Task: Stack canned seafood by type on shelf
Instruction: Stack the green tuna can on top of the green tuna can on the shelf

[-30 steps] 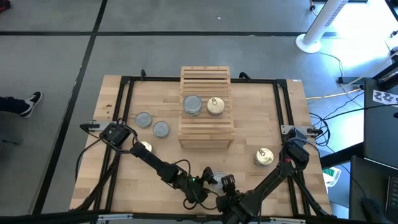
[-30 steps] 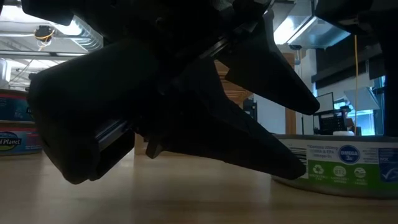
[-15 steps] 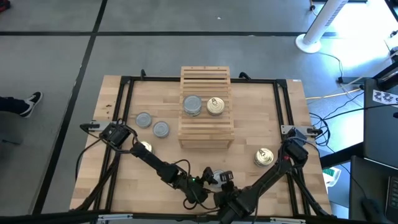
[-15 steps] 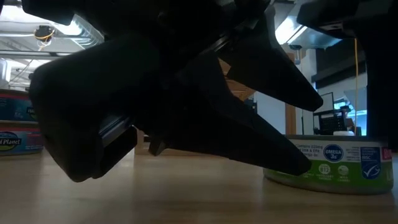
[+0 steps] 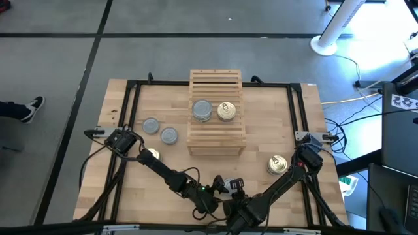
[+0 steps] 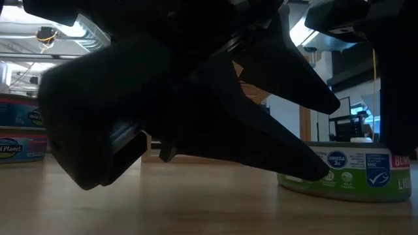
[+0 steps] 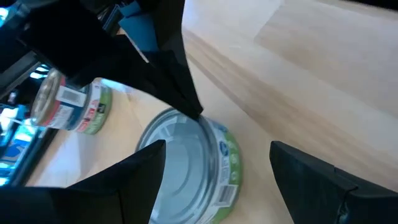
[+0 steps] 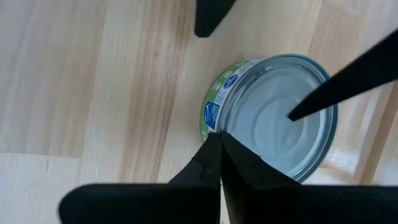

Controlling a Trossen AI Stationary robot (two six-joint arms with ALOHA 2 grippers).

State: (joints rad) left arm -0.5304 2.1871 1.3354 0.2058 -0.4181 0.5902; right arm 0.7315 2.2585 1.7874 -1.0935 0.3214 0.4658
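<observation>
A grey-topped tin with a green label [image 7: 186, 171] [image 8: 273, 118] stands on the tabletop near its near edge, also in the low view [image 6: 346, 173]. My left gripper [image 7: 217, 146] is open around it: one finger [image 8: 323, 93] reaches over the lid, the other [image 8: 208, 22] stands beyond the tin. My right gripper [image 8: 219, 140] is shut, its tip at the tin's rim. The slatted shelf [image 5: 217, 85] carries a grey tin [image 5: 202, 109] and a golden tin [image 5: 226, 111]. My right gripper is shut and its joined fingertips [image 7: 194, 111] meet the tin's upper rim [image 8: 214, 127] on the labelled side, slanting down from above. The tin stands flat on the table. Whether my left gripper's fingers touch the tin, I cannot tell.
Two grey tins [image 5: 151, 125] [image 5: 169, 135] sit left of the shelf. One golden tin [image 5: 151, 155] lies by the left arm's base, another [image 5: 277, 164] by the right arm's base. A black frame [image 5: 130, 104] runs along the table's edges. Both arms crowd the near middle.
My right gripper has moved toward the table's left, up to the tin. In the low view the tin has slid a little toward the left and its label has turned. My left gripper has kept open.
</observation>
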